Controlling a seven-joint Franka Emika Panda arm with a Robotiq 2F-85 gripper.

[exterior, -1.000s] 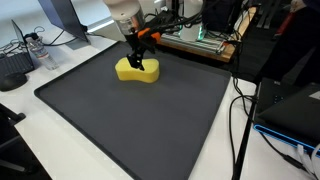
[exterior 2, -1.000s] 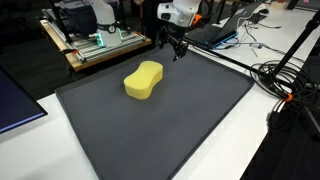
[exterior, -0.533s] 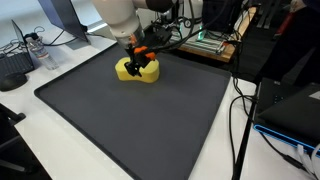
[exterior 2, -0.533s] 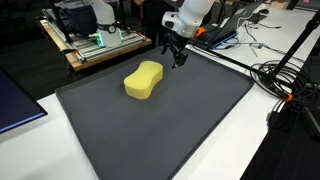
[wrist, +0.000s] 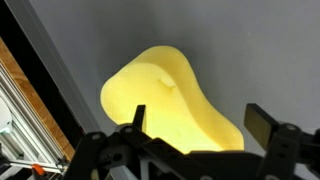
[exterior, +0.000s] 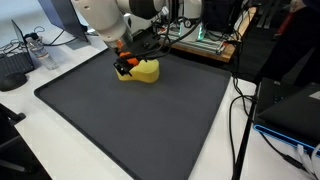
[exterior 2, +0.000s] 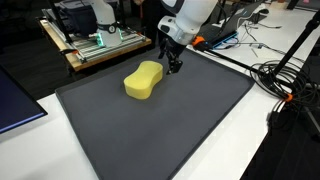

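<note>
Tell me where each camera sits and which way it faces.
An exterior view: raised beyond one edge of the dark mat, looking down across it at the yellow sponge; shows the white arm and gripper.
An exterior view: raised off a different edge, facing the sponge and a cluttered bench behind; shows the arm's end and gripper.
Wrist view: on the wrist, looking down at the sponge between open fingers.
All three share the sponge.

Glossy white rounded arm point(exterior: 100, 15), black hand point(exterior: 124, 68) with orange trim.
</note>
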